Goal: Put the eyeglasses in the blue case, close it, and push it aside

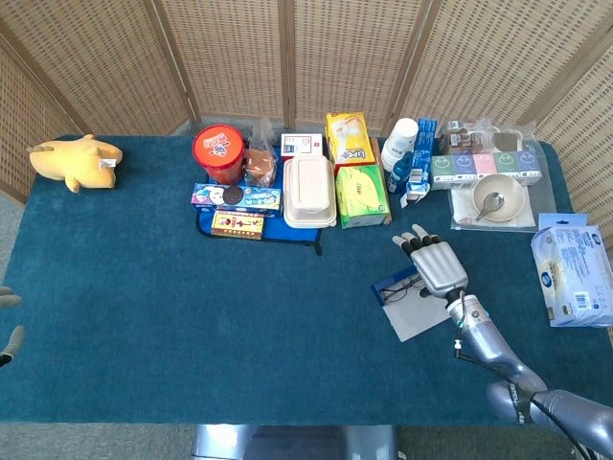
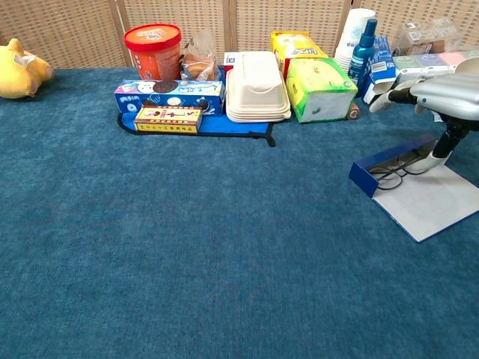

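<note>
Right hand: the right hand (image 1: 438,265) hangs flat, palm down, over the far right part of the open case, fingers spread and pointing away toward the back row; it grips nothing. In the chest view the same hand (image 2: 443,96) floats above the case with a thumb reaching down toward it; whether the thumb touches the case I cannot tell.
Left hand: only the tips of the left hand (image 1: 8,326) peek in at the left edge of the head view; how they lie cannot be told.
Eyeglasses: the eyeglasses (image 1: 400,289) lie inside the case's tray, dark frames, just left of the hand; in the chest view the eyeglasses (image 2: 394,173) sit in front of the blue back wall.
Blue case: the blue case (image 2: 383,166) lies open on the right part of the teal table (image 1: 192,326), its pale lid flap spread flat toward the robot.
Back row: a green box (image 1: 361,195) and a white clamshell box (image 1: 308,192) stand well behind the case.
Far right: a bowl with a spoon (image 1: 498,199) and a wipes pack (image 1: 572,270).
Far left: a yellow plush toy (image 1: 75,161) at the table's back corner.
</note>
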`<act>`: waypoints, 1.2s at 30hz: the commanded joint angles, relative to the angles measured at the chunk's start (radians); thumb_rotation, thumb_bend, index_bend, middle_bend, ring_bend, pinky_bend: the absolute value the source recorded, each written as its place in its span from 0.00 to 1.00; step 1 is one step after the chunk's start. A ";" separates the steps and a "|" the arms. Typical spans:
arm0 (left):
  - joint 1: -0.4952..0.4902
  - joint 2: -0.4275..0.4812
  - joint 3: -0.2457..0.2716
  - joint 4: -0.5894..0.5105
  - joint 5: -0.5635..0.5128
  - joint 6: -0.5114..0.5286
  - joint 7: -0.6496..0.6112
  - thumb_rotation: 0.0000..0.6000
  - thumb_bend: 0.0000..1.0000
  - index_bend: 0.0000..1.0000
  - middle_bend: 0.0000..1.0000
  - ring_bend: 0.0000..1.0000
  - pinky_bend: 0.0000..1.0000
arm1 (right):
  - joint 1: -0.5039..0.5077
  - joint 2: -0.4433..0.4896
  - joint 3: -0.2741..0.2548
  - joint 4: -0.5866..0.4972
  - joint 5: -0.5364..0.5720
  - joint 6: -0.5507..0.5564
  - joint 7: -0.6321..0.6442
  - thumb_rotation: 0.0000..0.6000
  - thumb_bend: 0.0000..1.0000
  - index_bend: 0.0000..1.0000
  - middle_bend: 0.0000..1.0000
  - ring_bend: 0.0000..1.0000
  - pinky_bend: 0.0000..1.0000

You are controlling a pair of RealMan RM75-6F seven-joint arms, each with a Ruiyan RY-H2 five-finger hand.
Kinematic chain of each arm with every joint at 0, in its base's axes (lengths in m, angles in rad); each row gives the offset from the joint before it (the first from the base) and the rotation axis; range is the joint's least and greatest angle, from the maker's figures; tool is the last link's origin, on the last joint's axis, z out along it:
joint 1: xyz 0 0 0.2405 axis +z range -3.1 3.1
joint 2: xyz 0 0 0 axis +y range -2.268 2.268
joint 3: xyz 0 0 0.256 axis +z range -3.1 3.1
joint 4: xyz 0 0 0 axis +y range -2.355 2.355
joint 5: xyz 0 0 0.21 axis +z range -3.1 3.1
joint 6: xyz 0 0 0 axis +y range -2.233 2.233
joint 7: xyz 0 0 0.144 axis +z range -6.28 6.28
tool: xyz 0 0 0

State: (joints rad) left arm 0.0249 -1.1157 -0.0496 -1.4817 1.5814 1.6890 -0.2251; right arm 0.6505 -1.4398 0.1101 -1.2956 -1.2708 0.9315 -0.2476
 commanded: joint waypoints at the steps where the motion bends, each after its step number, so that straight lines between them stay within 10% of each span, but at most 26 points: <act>1: 0.001 0.000 0.000 -0.001 -0.001 0.002 0.000 1.00 0.34 0.36 0.31 0.30 0.24 | 0.008 -0.014 -0.002 0.019 0.002 -0.017 0.001 1.00 0.10 0.15 0.17 0.07 0.28; 27: 0.004 -0.005 0.002 0.013 0.001 0.004 -0.010 1.00 0.34 0.36 0.31 0.30 0.24 | 0.022 -0.011 0.009 0.017 0.027 -0.036 -0.022 1.00 0.10 0.14 0.17 0.07 0.28; 36: 0.004 -0.010 0.004 0.024 -0.006 -0.002 -0.022 1.00 0.34 0.36 0.31 0.30 0.24 | 0.023 0.060 0.021 -0.094 0.060 -0.040 -0.062 1.00 0.35 0.18 0.18 0.07 0.25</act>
State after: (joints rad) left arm 0.0291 -1.1249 -0.0458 -1.4586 1.5770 1.6876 -0.2451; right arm 0.6722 -1.3961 0.1273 -1.3693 -1.2205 0.8952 -0.3017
